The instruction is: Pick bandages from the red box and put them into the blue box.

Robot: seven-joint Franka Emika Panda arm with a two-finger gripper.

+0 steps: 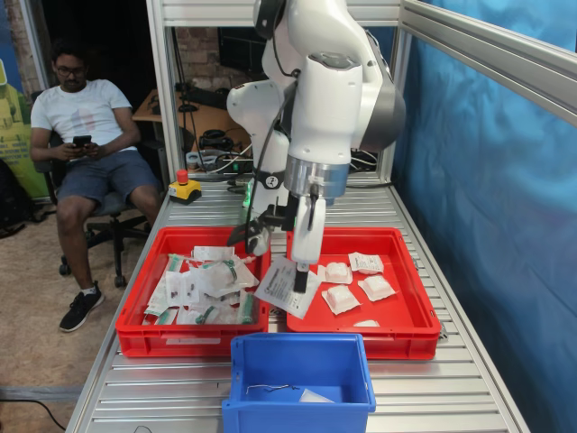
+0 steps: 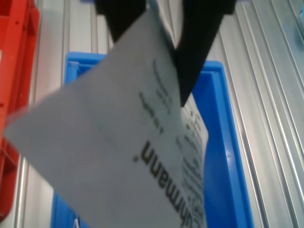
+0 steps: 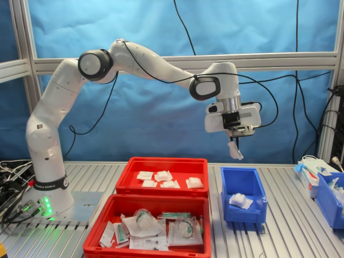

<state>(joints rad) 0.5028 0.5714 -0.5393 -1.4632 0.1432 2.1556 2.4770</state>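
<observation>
Small white square sealed bandage packet [image 3: 235, 150] hung pinched by its upper edge in black two-fingered hand [image 3: 233, 141], well above blue tall-walled plastic crate [image 3: 258, 189]. I judged release step due: centre over crate, lower before letting go, since light packet could drift onto ribbed aluminium counter [image 3: 290, 231]. Crate already held white packet [image 3: 237, 200]. More lay in shallow red plastic crate [image 3: 162, 163]. In wrist view I read only "...hrmann" on packet; smaller print blurred.
</observation>
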